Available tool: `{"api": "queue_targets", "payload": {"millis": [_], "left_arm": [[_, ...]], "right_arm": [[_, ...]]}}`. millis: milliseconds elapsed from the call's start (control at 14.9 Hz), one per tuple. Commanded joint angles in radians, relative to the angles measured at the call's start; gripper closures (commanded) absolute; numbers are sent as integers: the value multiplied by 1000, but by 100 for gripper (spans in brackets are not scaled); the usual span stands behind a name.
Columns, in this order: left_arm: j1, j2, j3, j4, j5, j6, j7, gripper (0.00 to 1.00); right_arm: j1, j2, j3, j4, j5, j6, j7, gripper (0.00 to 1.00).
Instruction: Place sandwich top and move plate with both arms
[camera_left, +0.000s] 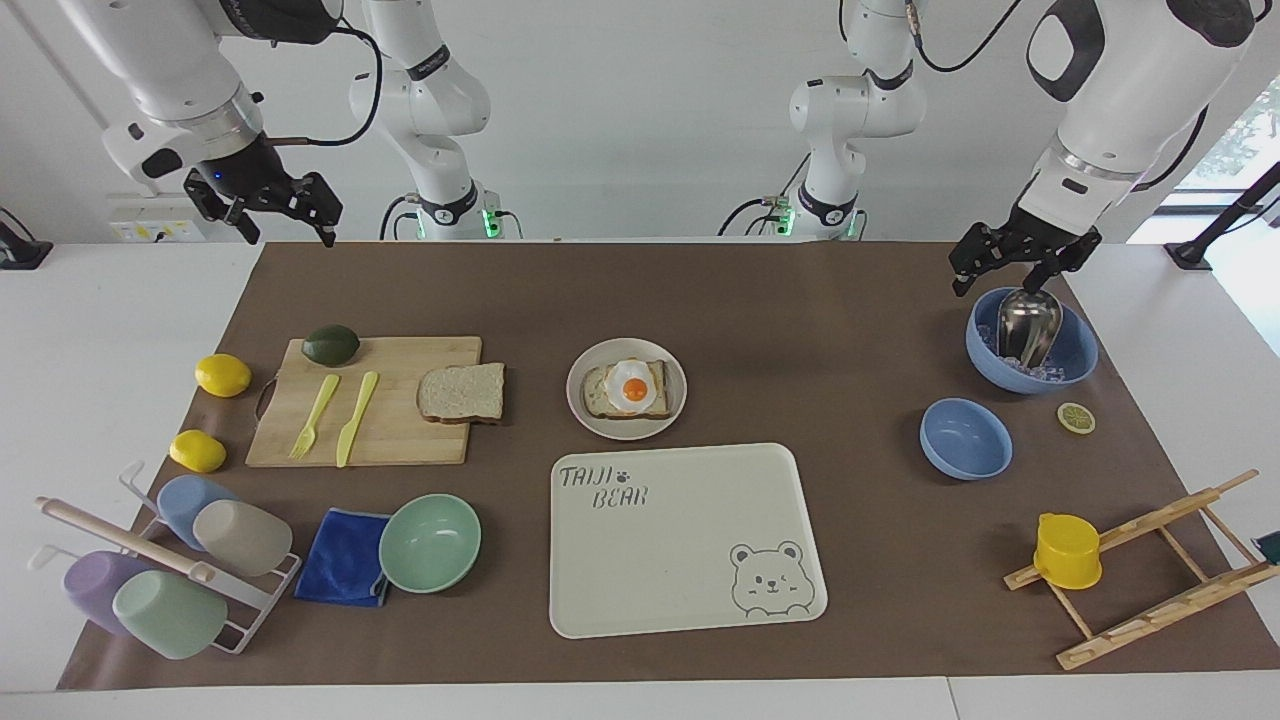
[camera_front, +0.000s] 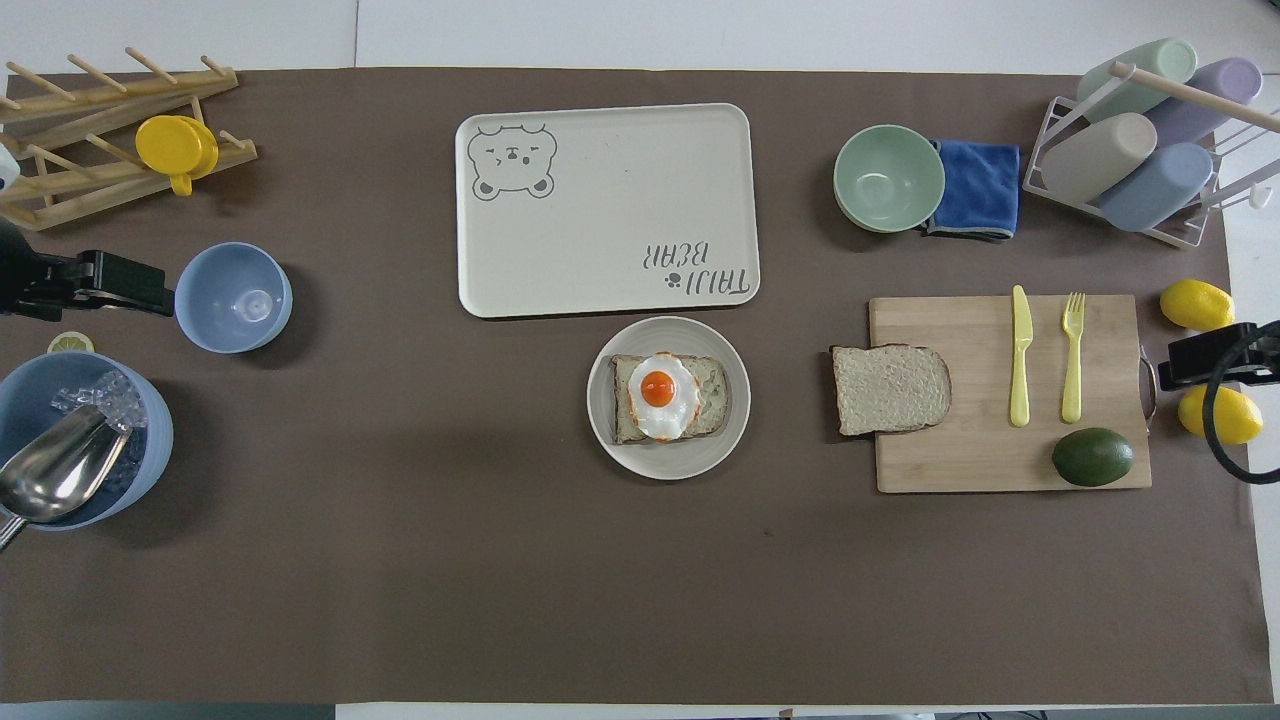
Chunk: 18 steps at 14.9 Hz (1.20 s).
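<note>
Facing view: left gripper (camera_left: 1022, 262) and right gripper (camera_left: 268, 205) both spread wide (empty), aloft.

The one readable text is "TAIJI BEAR", printed in grey outlined capitals on the cream rectangular tray (camera_left: 690, 540), with a small paw print after "TAIJI". It stands in the tray's corner nearest the beige plate (camera_left: 583, 410). A drawn bear face sits in the diagonally opposed corner of the tray. No other writing can be read.
</note>
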Motion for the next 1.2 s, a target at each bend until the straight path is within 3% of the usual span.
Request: {"api": "queue_targets", "payload": {"millis": [0,468,602,669,803,1003,1137], "left_arm": [[6,-12,-5,-3,18,-4,14,0],[6,-12,-5,-3,18,-5,14,0],[6,-12,-5,-3,18,-4,14,0],[6,-12,-5,-3,18,-4,14,0],[8,-12,-3,-5,18,-4,14,0],[6,-12,-5,-3,18,-5,14,0],[6,-12,-5,-3,18,-2,13,0]], "right_arm": [[-14,-17,10,-20,6,17,4,0],[4,-23,33,-28,6,25,-2,0],[79,-14,45,-31,-49,63,-20,0],[131,2,48,-45,-138,59,-2,0],[202,43,51,-68,-230,66,71,0],[336,167,53,-50,-419,39,198,0],[370,263,53,7,-439,25,271,0]]}}
